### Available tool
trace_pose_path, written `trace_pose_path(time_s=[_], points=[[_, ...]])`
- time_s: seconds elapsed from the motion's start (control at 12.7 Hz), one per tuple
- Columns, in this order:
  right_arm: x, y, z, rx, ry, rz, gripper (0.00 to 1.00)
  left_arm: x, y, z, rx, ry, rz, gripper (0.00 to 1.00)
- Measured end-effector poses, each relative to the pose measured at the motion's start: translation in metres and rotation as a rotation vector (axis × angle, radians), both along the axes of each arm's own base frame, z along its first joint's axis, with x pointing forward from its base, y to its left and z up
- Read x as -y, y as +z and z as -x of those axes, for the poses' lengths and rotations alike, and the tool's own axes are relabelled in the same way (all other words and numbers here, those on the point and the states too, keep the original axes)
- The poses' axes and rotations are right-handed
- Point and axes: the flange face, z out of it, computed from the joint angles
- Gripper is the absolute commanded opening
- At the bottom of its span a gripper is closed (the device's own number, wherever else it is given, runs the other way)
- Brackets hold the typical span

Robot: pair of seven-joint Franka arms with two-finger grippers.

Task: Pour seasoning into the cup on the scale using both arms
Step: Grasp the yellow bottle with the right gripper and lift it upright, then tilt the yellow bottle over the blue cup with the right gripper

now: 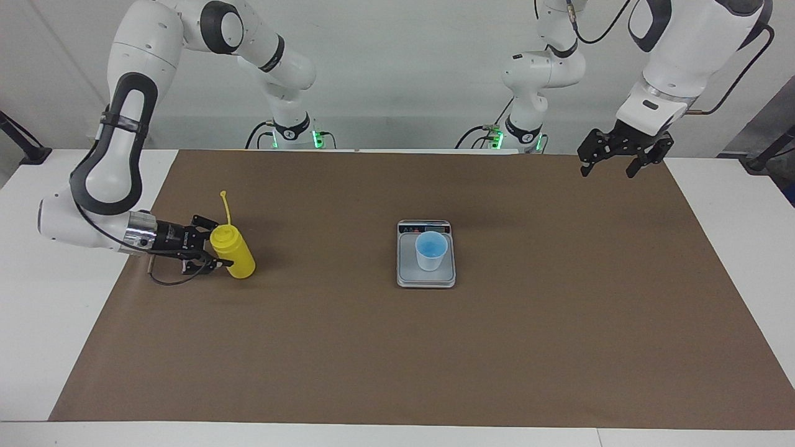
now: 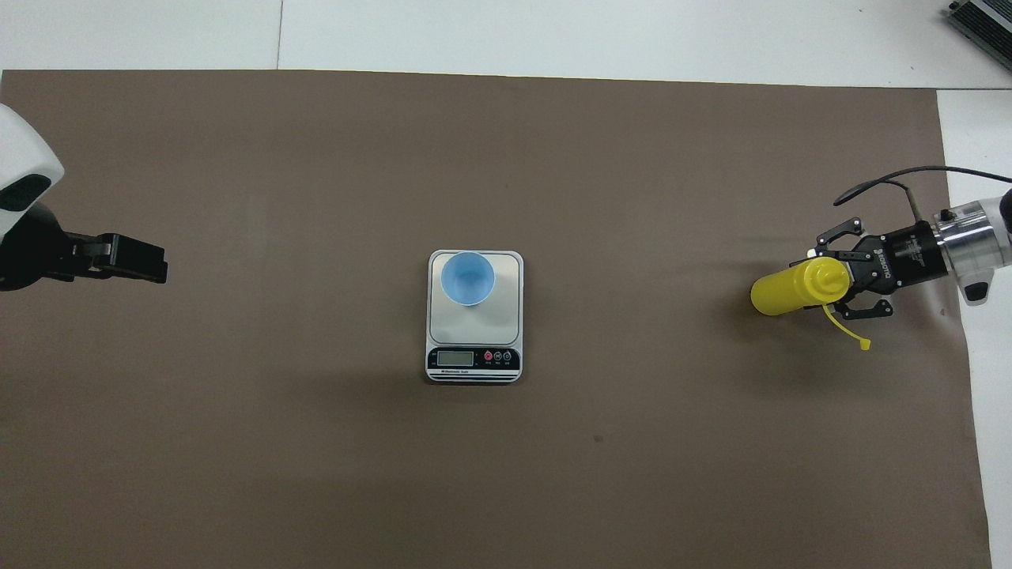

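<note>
The yellow seasoning bottle (image 1: 236, 256) (image 2: 789, 292) stands on the brown mat toward the right arm's end of the table, leaning slightly, with its thin nozzle up and its cap hanging on a tether. My right gripper (image 1: 217, 249) (image 2: 826, 284) reaches in low and slanting down, and its fingers press on the bottle's upper part just under the shoulder. The light blue cup (image 1: 431, 249) (image 2: 467, 277) stands upright on the silver scale (image 1: 408, 275) (image 2: 507, 316) at the table's middle. My left gripper (image 1: 615, 162) (image 2: 134, 269) hangs open and empty above the mat's edge at the left arm's end.
A brown mat (image 1: 397, 347) covers most of the white table (image 1: 37, 323). The scale's dark display strip (image 2: 473, 358) faces the robots. Wide bare mat lies between the bottle and the scale.
</note>
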Motion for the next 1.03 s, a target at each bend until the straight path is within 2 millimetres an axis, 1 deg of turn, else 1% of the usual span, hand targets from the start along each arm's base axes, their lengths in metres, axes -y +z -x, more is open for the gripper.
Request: trace_pose_path(time_s=[0.08,0.24,0.32,0.47,0.63,0.71,0.79,1.03], points=[[-0.016,0.016,-0.008,0.010,-0.022,0.032,0.00,0.000,0.000,0.000,0.000,0.000,0.000,1.00],[-0.063,0.050,-0.023,0.015,-0.076,0.095,0.00,0.000,0.000,0.000,0.000,0.000,0.000,1.00],[-0.093,0.065,-0.029,0.009,-0.097,0.124,0.00,0.000,0.000,0.000,0.000,0.000,0.000,1.00],[-0.147,0.085,-0.038,-0.001,-0.106,0.224,0.00,0.000,0.000,0.000,0.000,0.000,0.000,1.00],[-0.209,0.104,-0.044,0.002,-0.091,0.346,0.00,0.000,0.000,0.000,0.000,0.000,0.000,1.00],[-0.242,0.110,-0.042,0.000,-0.076,0.401,0.00,0.000,0.000,0.000,0.000,0.000,0.000,1.00],[-0.269,0.113,-0.039,0.007,-0.065,0.459,0.00,0.000,0.000,0.000,0.000,0.000,0.000,1.00],[-0.343,0.114,-0.026,0.099,0.012,0.660,0.00,0.000,0.000,0.000,0.000,0.000,0.000,1.00]])
